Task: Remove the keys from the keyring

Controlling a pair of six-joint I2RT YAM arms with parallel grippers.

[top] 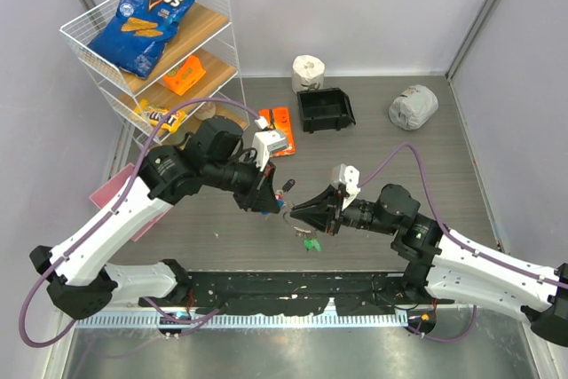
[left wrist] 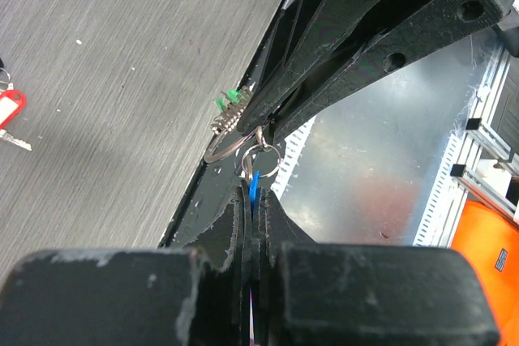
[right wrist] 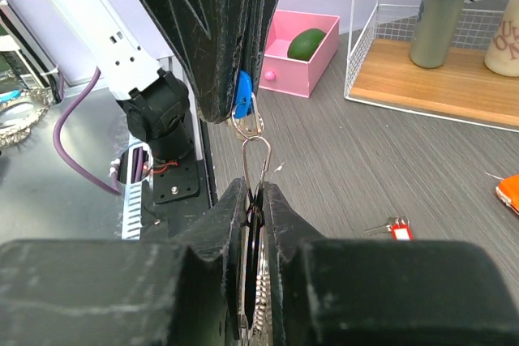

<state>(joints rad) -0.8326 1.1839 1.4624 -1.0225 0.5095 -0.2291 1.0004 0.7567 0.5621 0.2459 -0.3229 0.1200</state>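
My left gripper (top: 272, 205) and right gripper (top: 298, 212) meet tip to tip above the table's near middle. In the left wrist view my left gripper (left wrist: 254, 197) is shut on a blue-tagged key (left wrist: 255, 184) that hangs on a small silver ring. The keyring (left wrist: 229, 146) is beside it, under the right fingers (left wrist: 340, 62). A green-tagged key (left wrist: 232, 100) hangs by the ring and also shows in the top view (top: 311, 243). In the right wrist view my right gripper (right wrist: 256, 189) is shut on the keyring's wire loop (right wrist: 257, 158); the blue tag (right wrist: 242, 95) is above it. A red-tagged key (right wrist: 397, 228) lies loose on the table (top: 286, 186).
A white wire shelf (top: 84, 46) at the back left holds a blue Doritos bag (top: 149, 11) and an orange packet (top: 185, 75). Another orange packet (top: 280, 129), a black bin (top: 325, 110), a paper roll (top: 308, 71) and a grey bundle (top: 413, 106) stand behind. A pink box (right wrist: 302, 42) is left.
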